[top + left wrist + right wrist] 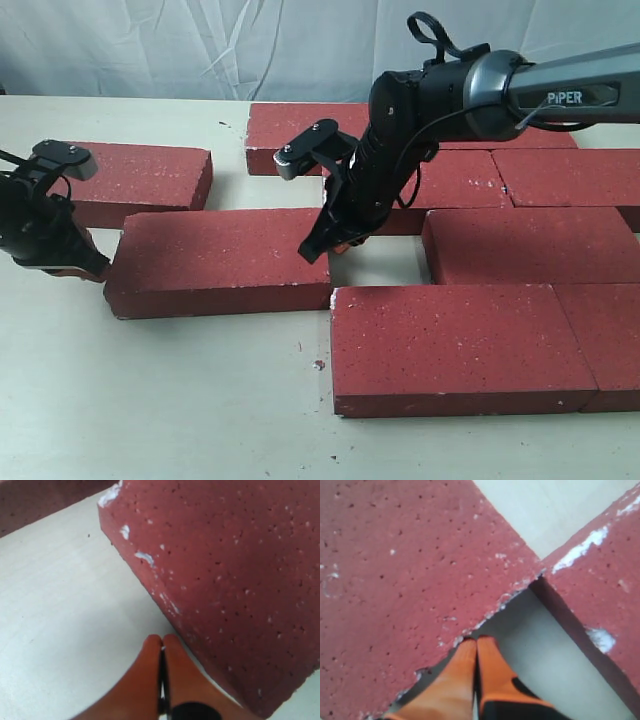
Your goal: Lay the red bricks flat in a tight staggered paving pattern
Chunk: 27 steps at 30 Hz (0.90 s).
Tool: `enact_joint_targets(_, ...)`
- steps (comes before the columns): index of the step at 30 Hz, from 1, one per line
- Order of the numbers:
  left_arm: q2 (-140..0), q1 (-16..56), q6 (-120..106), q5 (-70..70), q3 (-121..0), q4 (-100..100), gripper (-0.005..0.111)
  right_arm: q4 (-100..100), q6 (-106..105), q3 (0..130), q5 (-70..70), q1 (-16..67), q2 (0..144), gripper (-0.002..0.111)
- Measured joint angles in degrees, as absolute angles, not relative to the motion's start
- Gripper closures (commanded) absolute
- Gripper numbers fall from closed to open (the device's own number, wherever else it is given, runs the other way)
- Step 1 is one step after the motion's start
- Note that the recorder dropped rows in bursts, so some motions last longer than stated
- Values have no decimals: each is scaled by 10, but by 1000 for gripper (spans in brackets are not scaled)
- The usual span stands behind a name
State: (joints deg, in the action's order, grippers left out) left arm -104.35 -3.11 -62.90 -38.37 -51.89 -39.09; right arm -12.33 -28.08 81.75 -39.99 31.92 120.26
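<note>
The red bricks [450, 345] lie flat on a pale table [180, 400]. Most of them are packed edge to edge in staggered rows on the right half of the exterior view. One loose brick [220, 260] lies flat left of centre, with an open gap of bare table between its right end and the laid rows. A further brick [140, 180] lies flat behind it to the left, apart from the others. The right gripper [335, 240] is down in that gap, at the right end of the loose brick. Its arm comes in from the upper right, bends sharply at the wrist and points steeply down and leftward. In the right wrist view its orange fingers [460, 675] are pressed together with nothing between them, and their tips sit against the chipped edge of the loose brick [395, 580], with another brick [600, 595] just across the gap. The left gripper [95, 265] sits low at the opposite, left end of the loose brick, on a short crouched arm at the picture's left edge. Its fingers [150, 670] are likewise closed on nothing, just beside the side face of the brick [240, 580]; whether they touch it cannot be told. A white cloth [150, 50] hangs behind the table.
</note>
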Motion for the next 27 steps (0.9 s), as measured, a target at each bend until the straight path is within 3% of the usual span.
enact_joint_targets(27, -1043, -31, -662, -423, -519, -401, 107, -148, -294, 817, -447, 319, 1191, 109)
